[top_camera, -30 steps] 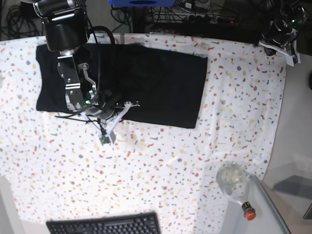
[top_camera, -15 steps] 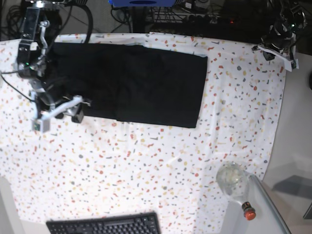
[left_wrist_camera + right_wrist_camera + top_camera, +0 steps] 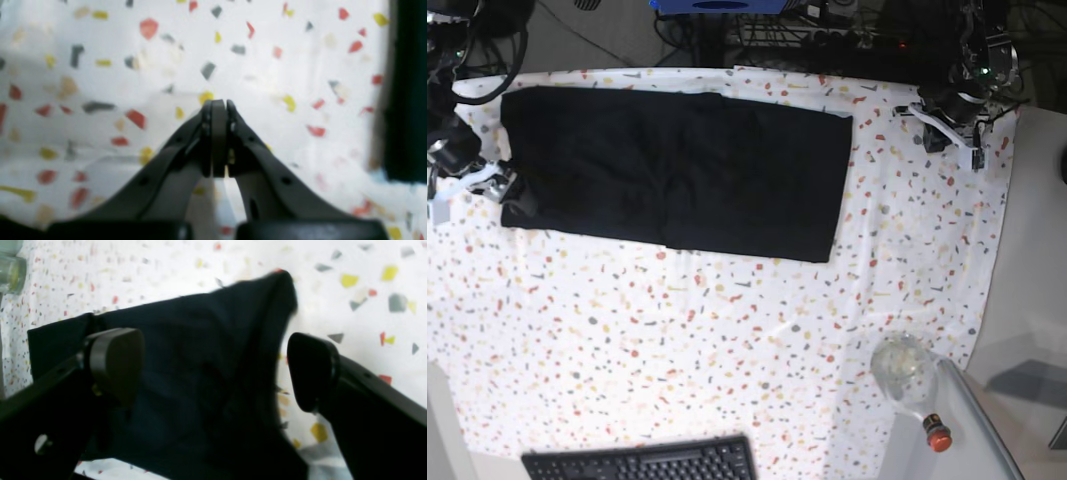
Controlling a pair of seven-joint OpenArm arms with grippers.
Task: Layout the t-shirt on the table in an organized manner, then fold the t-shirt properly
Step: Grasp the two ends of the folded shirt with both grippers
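We find the t-shirt (image 3: 677, 175) lying flat on the table (image 3: 727, 340) as a long black rectangle, folded lengthwise, taking up the far half of the speckled cloth. All places below are given relative to the t-shirt. The right gripper (image 3: 472, 185) sits at its left end, by the near corner; in the right wrist view its fingers (image 3: 115, 360) stand spread wide, one pad over the fabric and the other over bare cloth just off the hem, holding nothing. The corner of the t-shirt (image 3: 200, 373) lies slack between them, slightly raised at its tip. The left gripper (image 3: 952, 120) hovers beyond the right end, apart from the garment; the left wrist view shows its fingers (image 3: 218, 140) pressed together on nothing, above speckled cloth. A black keyboard (image 3: 642, 462) lies well away at the near table edge, a clear bottle (image 3: 907, 375) near the right corner.
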